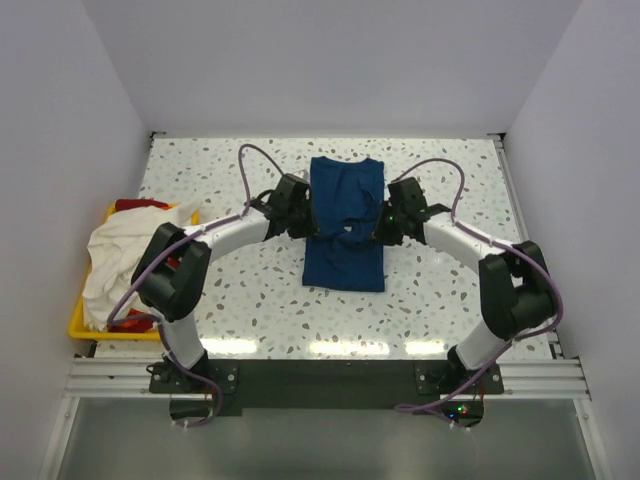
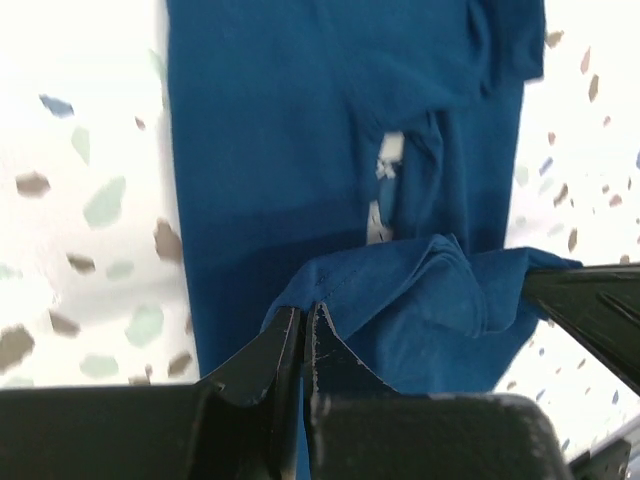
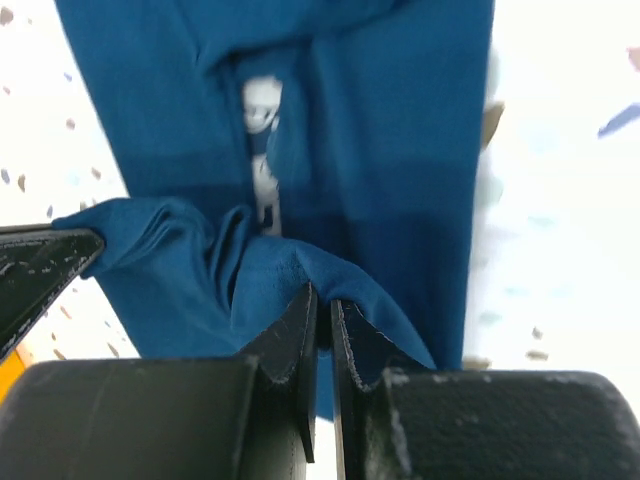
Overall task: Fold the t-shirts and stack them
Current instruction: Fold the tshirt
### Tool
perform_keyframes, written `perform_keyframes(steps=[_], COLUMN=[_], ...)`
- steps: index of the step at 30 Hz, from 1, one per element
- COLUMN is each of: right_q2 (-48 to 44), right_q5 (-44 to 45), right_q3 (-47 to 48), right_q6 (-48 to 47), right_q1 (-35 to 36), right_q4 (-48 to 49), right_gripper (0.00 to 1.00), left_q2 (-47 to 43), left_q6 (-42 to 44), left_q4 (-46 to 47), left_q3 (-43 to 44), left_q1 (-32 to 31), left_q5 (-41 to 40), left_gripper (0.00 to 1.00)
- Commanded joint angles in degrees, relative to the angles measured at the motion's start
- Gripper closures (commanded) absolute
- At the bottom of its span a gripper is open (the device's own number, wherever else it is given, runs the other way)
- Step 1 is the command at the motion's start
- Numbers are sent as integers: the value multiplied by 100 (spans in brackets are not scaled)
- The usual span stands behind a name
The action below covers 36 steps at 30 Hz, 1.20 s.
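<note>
A navy blue t-shirt (image 1: 345, 225) lies as a long folded strip in the middle of the table. A bit of its white print (image 2: 385, 190) shows in a fold, also in the right wrist view (image 3: 262, 150). My left gripper (image 1: 303, 222) is shut on the shirt's hem (image 2: 340, 285) at its left side. My right gripper (image 1: 385, 225) is shut on the hem (image 3: 300, 270) at its right side. Both hold the near end lifted and bunched over the strip. A cream-white shirt (image 1: 115, 255) and a red one (image 1: 135, 205) lie in the bin.
A yellow plastic bin (image 1: 85, 325) stands at the table's left edge beside the left arm. The speckled tabletop (image 1: 250, 290) runs around the shirt. White walls close the back and sides.
</note>
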Motion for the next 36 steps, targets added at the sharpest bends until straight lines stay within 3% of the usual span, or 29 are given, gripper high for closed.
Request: perform_keyframes(steps=[1, 25, 28, 30, 31, 32, 33, 35, 36], right_q2=[299, 1161, 1214, 1240, 1249, 1249, 1232, 1135, 1091], right_q5=[-300, -634, -626, -582, -582, -599, -599, -547, -494], right_q3=[464, 1133, 1150, 1229, 1229, 1308, 1335, 1414, 1431], right_q6=[-204, -90, -107, -160, -160, -195, -239, -353, -406], right_q1=[-243, -806, -885, -929, -938, -955, -964, -964, -964], right_q4=[384, 569, 604, 604, 604, 587, 578, 508, 481], right_gripper=[99, 99, 96, 84, 78, 72, 61, 54, 49], left_q2=[291, 1434, 1522, 1514, 1479, 1435, 1374, 1224, 1163], left_q6=[25, 482, 569, 701, 702, 736, 754, 850, 886], left_q4=[267, 82, 29, -32, -50, -50, -59, -164, -243], left_q3=[543, 1809, 1914, 2011, 2021, 2021, 2021, 2064, 2073], left_q1=[237, 748, 792, 818, 836, 853, 888, 915, 915], left_q5=[222, 539, 530, 460, 460, 364, 328, 214, 170], left_gripper=[100, 100, 90, 76, 76, 68, 62, 46, 45])
